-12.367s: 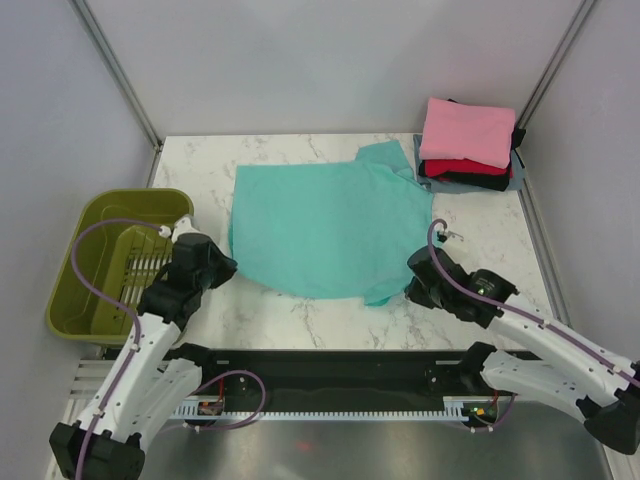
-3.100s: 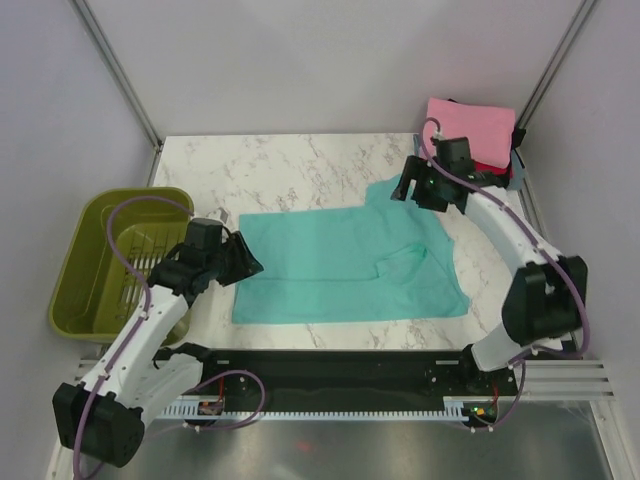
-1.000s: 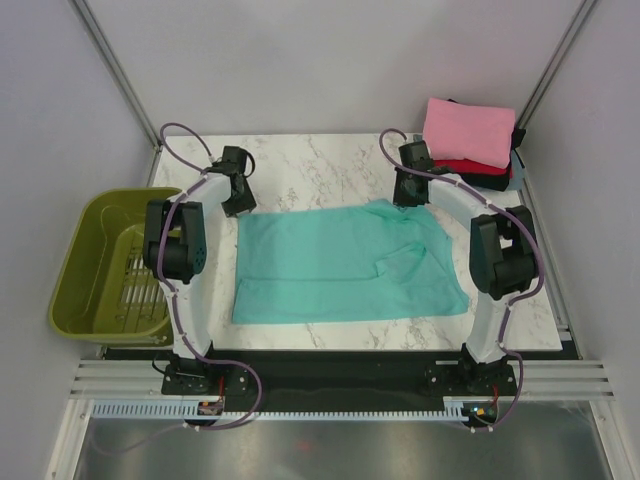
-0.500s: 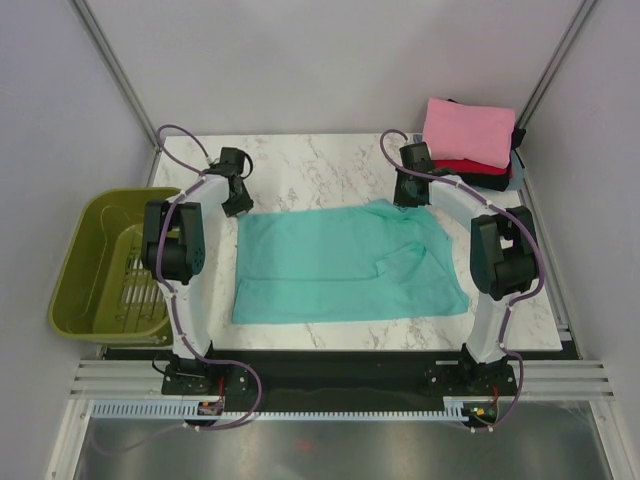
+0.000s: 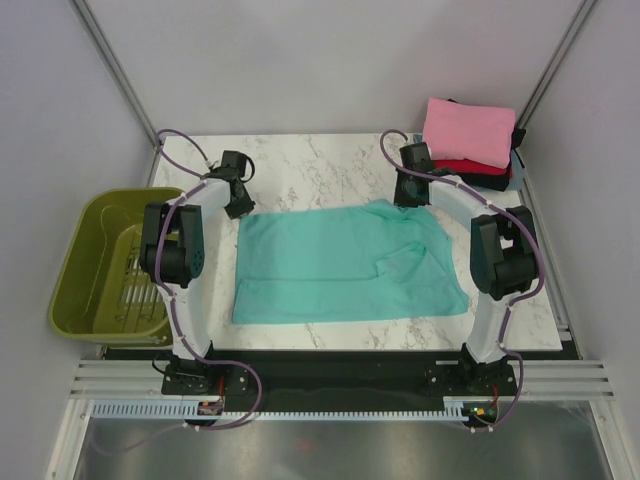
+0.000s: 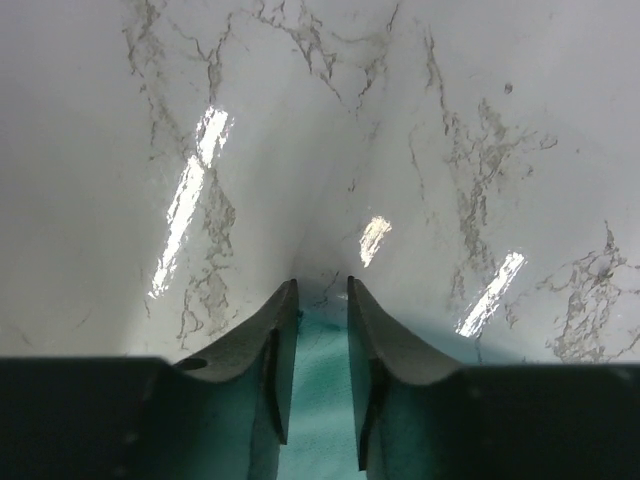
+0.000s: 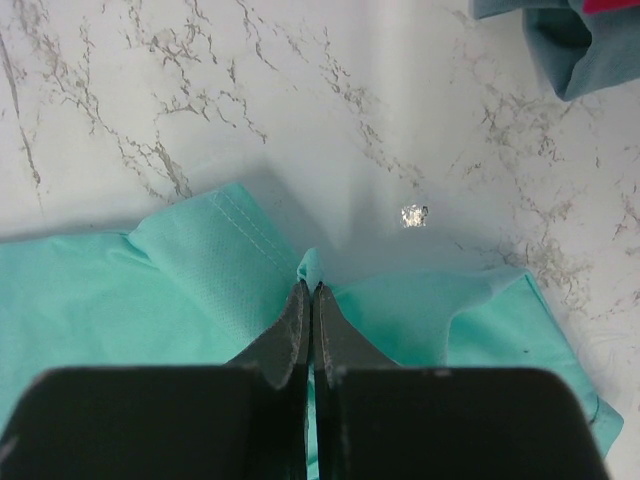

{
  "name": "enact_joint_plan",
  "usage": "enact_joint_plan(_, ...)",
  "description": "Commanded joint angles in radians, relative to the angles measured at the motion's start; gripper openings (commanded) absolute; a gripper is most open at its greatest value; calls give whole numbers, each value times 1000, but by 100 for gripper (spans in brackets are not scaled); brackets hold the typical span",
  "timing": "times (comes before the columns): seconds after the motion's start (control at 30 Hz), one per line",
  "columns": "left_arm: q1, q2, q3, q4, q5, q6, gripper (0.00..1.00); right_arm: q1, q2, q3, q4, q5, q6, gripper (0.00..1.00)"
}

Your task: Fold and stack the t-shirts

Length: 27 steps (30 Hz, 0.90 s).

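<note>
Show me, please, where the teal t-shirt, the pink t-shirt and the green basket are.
teal t-shirt [image 5: 330, 265]: top view, its middle.
pink t-shirt [image 5: 468, 130]: top view, upper face.
green basket [image 5: 120, 196]: top view, far rim.

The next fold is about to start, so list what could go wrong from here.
1. The right gripper pinches only a small tuck of the teal t-shirt's far edge; it may slip out when lifted.
2. The left gripper has its jaws apart at the shirt's far corner; if it catches too little cloth, the fold would likely go skew.
3. The folded stack lies just beyond the right gripper; a wide swing might knock it.
</note>
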Motion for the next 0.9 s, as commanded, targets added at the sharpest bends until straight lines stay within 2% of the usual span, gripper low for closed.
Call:
enact_joint_plan(0.0,-27,4,-38,-44,41,-63,33,0,-24,-7,26,10,3,0)
enact_joint_plan(0.13,-30,-4,-35,-42,42,-63,7,-2,-18,-2,26,13,0,0)
enact_joint_plan(0.2,-32,-12,-29,-44,32,-51,2,-2,-23,4,24,15,-1,0)
enact_joint_plan(0.53,-33,-153,-38,-71,3,14,2,-19,-104,-14,21,-2,-17,0)
enact_joint_plan(0.87,-33,-395,-231,-70,2,15,2,-22,-301,-189,26,29,-20,0)
